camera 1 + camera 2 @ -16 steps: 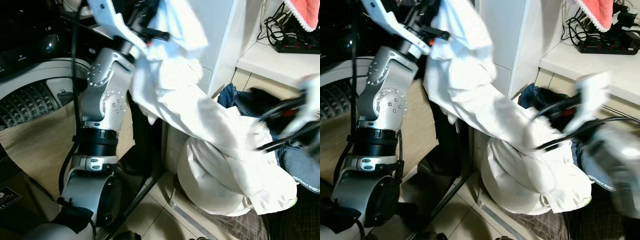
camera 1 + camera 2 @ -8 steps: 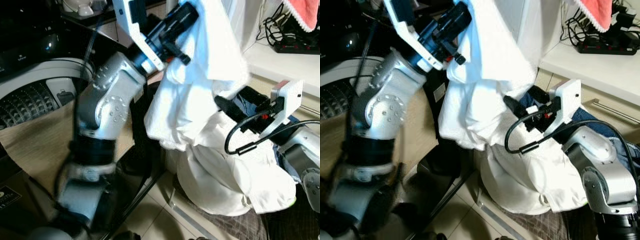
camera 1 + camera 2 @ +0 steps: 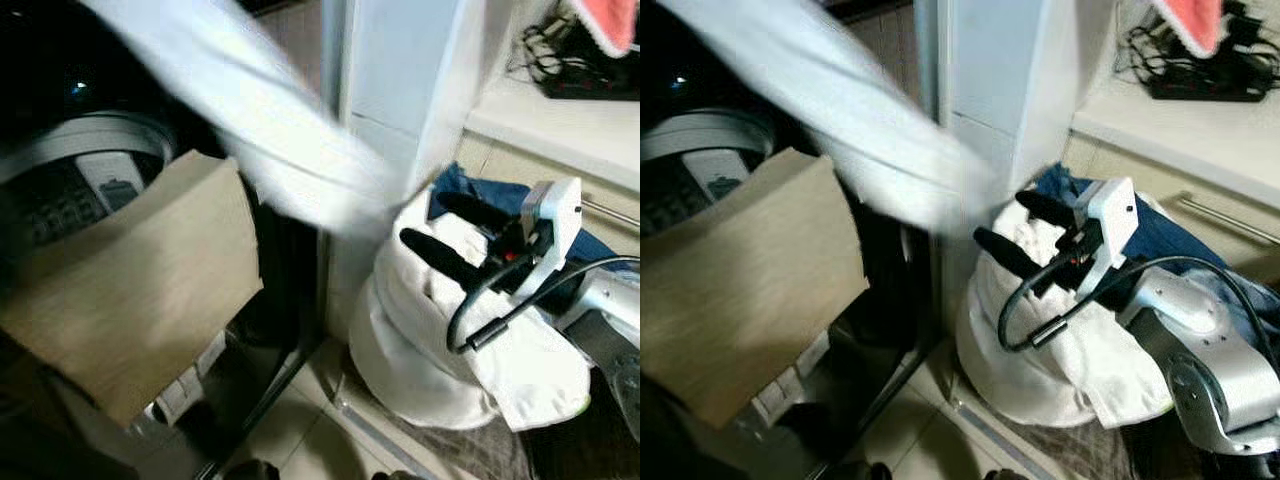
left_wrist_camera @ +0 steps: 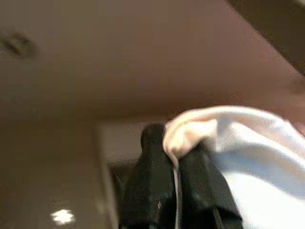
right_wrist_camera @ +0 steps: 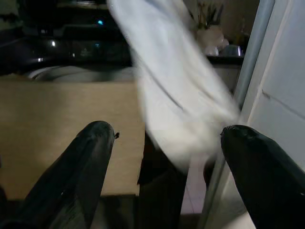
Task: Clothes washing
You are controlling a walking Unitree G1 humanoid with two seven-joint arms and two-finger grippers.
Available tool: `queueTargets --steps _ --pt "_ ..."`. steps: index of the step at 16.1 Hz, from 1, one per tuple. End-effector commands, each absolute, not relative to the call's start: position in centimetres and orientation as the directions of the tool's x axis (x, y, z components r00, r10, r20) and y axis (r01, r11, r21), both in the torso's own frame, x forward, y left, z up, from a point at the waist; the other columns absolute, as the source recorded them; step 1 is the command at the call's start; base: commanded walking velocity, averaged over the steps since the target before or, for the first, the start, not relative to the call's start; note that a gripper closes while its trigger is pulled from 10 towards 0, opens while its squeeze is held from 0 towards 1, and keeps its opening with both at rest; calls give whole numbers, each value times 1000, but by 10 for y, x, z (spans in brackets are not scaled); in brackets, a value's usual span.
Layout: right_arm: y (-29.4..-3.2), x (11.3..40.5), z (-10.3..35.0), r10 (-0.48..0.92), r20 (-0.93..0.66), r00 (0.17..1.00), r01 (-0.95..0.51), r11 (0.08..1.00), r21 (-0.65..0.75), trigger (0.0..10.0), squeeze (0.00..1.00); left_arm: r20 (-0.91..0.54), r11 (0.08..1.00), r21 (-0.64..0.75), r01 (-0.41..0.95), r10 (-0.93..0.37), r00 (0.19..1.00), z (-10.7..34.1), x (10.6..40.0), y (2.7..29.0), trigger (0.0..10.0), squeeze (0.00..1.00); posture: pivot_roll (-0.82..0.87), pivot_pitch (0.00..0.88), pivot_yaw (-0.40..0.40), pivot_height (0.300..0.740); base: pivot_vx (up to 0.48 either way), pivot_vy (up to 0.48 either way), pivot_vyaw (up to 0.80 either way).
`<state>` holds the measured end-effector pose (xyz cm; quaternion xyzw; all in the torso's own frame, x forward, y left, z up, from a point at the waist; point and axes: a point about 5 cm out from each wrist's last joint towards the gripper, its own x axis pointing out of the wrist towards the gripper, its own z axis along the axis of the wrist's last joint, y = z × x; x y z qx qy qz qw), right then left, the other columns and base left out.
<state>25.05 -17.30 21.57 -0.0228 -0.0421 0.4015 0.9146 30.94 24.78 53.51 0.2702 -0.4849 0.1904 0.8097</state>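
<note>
Left eye view: we note a white garment (image 3: 290,150) hanging in a blurred diagonal band from the upper left, its lower end free in the air short of a heap of white cloth (image 3: 440,350) in the laundry pile at lower right. Beneath that heap we see blue denim clothing (image 3: 1170,240) and a dark checked fabric (image 3: 470,450) on the floor. The right hand (image 3: 450,235) hovers just over the top of the white heap, its two black fingers spread apart with nothing between them; the right wrist view confirms this, with one finger (image 5: 81,167) well apart from the other and the blurred garment hanging beyond the gap. In the left wrist view the left hand (image 4: 178,157) has its fingers pressed together, pinching a fold of the white garment, with a ceiling behind it. The washing machine (image 3: 90,170) stands at the left, its drum opening partly showing, and a tan flat panel (image 3: 140,280) lies tilted in front of it. A white cabinet (image 3: 400,70) rises between the machine and the laundry pile. On the white bench (image 3: 560,115) at upper right we record a black power strip with cables (image 3: 580,85) and a pink cloth (image 3: 610,20) hanging above it.
</note>
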Motion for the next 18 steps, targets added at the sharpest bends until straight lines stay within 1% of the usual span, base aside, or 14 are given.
queueTargets --steps 1,2,3,4,5,6,7,8,9,10,11,13,15,18 --pt "-171 251 225 729 91 679 -720 684 -115 10000 0 850 737 344 -582 19 527 517 329 243 0 0 -88 0 45 740 0 0 0" --pt "-170 252 226 727 95 680 -717 687 -118 10000 0 840 709 372 -599 17 542 510 335 243 0 0 -91 0 48 740 0 0 0" --pt "-167 252 227 727 99 679 -717 686 -122 10000 0 803 649 441 -620 24 596 485 352 245 0 0 -92 0 48 740 0 0 0" --pt "-163 251 225 737 88 670 -727 676 -122 10000 0 653 626 561 -541 67 755 445 376 252 0 0 -92 0 43 740 0 0 0" --pt "-160 250 222 745 74 663 -736 667 -118 10000 0 483 687 604 -403 87 871 407 392 256 0 0 -92 0 43 740 0 0 0" --pt "-157 249 220 749 65 659 -741 662 -114 10000 0 376 741 596 -310 83 923 384 400 256 0 0 -89 0 41 740 0 0 0" --pt "-151 247 215 768 34 640 -761 639 -111 10000 0 134 814 559 -159 100 986 332 410 258 10000 0 -92 0 43 740 0 0 0" --pt "-147 245 211 781 6 624 -776 621 -108 10000 0 -14 860 505 -77 97 995 302 412 258 10000 0 -99 0 47 740 0 0 0" --pt "-144 241 207 800 -34 599 -799 593 -104 10000 0 -84 894 445 -48 95 992 288 412 259 10000 0 -99 0 47 740 0 0 0" --pt "-141 238 206 817 -52 575 -817 569 -92 10000 0 -137 918 395 -27 88 987 279 411 261 10000 408 -101 0 44 740 0 0 0" --pt "-138 235 206 829 -48 557 -830 553 -74 10000 0 -163 929 368 -20 85 983 274 410 263 10000 1000 -101 0 43 740 0 0 0" --pt "-129 229 209 858 -21 514 -858 513 -34 10000 0 -238 957 289 0 72 969 260 405 273 10000 1000 -98 0 40 740 0 0 0" --pt "-126 229 210 861 -3 508 -861 508 -9 10000 0 -295 960 281 14 72 953 251 399 281 10000 1000 -95 0 36 740 0 0 0" --pt "-128 232 210 850 -4 526 -850 526 10 10000 0 -289 960 281 -18 103 952 250 395 291 10000 1000 -95 0 33 740 0 0 0"
